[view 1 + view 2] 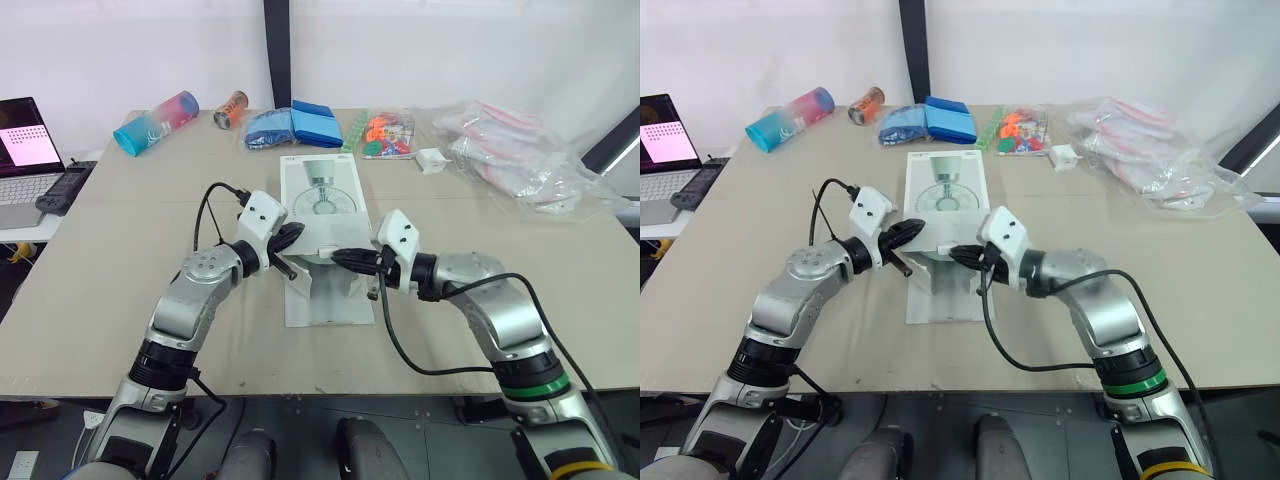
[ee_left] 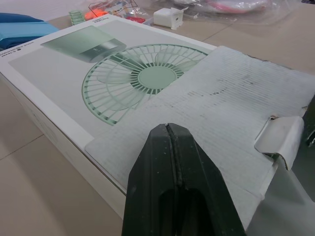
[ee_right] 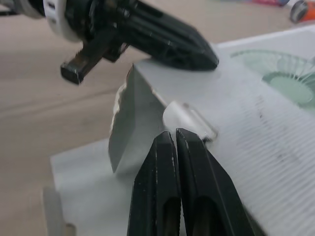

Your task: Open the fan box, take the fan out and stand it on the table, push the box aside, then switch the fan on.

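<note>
The white fan box, printed with a green fan, lies flat at the table's middle. Its near end is open: one grey flap is folded back onto the lid and another flap lies flat on the table. My left gripper is shut, with its tips over the folded flap's left edge and nothing between them. From the right, my right gripper is also shut, its tips just short of a small bent tab at the middle of the flap's near edge. The fan itself is mostly hidden.
Along the far edge lie a blue-pink tumbler, a can, blue packs, a bag of coloured bits, a small white block and clear plastic bags. A laptop sits far left.
</note>
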